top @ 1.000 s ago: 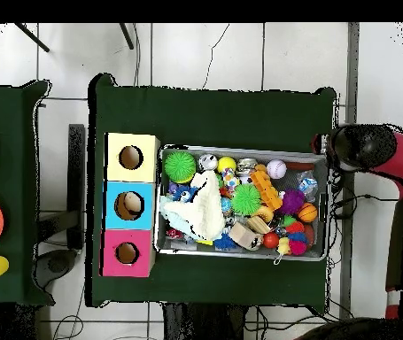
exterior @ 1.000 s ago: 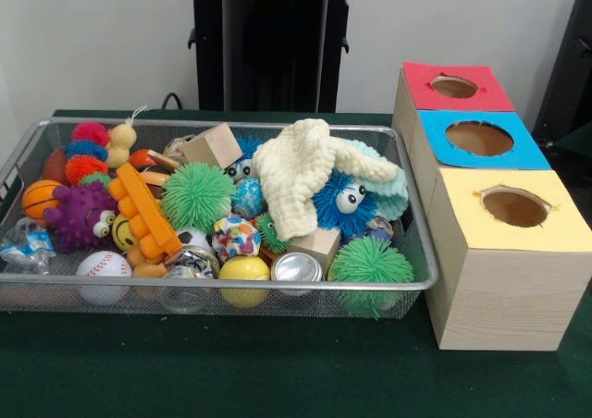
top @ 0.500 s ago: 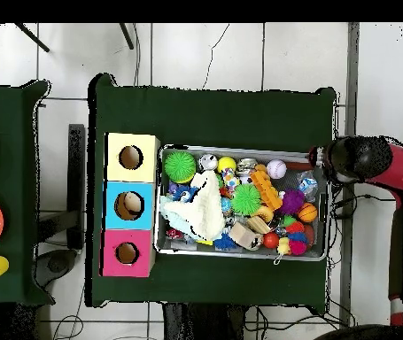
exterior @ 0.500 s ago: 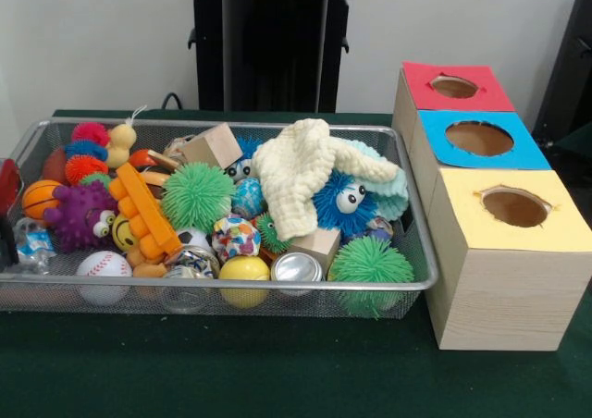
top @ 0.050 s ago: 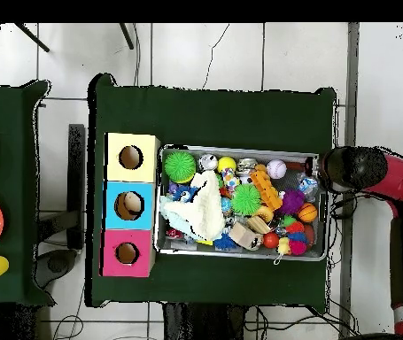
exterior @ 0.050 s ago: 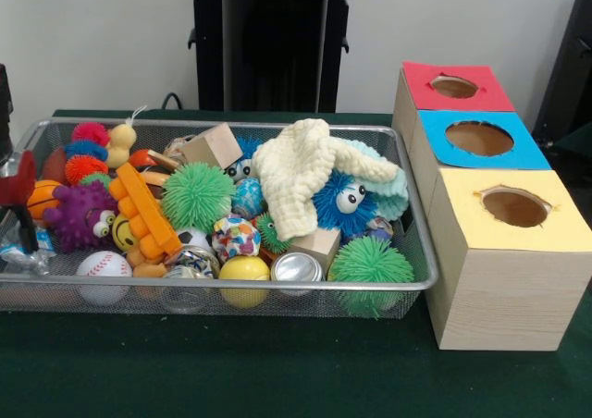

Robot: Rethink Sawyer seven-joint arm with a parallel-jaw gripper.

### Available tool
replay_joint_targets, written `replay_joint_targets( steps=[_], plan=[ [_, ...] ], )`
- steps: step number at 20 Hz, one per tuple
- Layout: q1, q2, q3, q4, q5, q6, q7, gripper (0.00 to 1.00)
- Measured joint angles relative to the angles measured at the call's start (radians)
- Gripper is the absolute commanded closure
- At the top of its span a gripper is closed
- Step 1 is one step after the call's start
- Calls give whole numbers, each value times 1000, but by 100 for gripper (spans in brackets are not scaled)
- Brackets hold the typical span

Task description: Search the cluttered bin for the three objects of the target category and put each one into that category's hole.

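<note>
A wire-mesh bin sits on the green tabletop, filled to its rim with toys. A cream cloth is draped over the heap near the bin's middle, partly covering a blue furry toy with googly eyes. Green spiky balls, a baseball, a yellow ball, wooden blocks and a silver can lie among them. Just beside the bin stand three boxes in a row, with a yellow-topped hole, a blue-topped hole and a red-topped hole.

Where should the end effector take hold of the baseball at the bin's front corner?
Probably from straight above, closing across the upper half of the baseball: it is round, its top is uncovered, and the wire bin wall blocks a sideways approach.
</note>
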Motion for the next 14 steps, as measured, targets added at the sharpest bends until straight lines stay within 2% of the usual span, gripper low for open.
replay_joint_targets(
  steps=[14],
  plan=[
    [-46, -18, 0, 76, -15, -37, 0, 0]
  ],
)
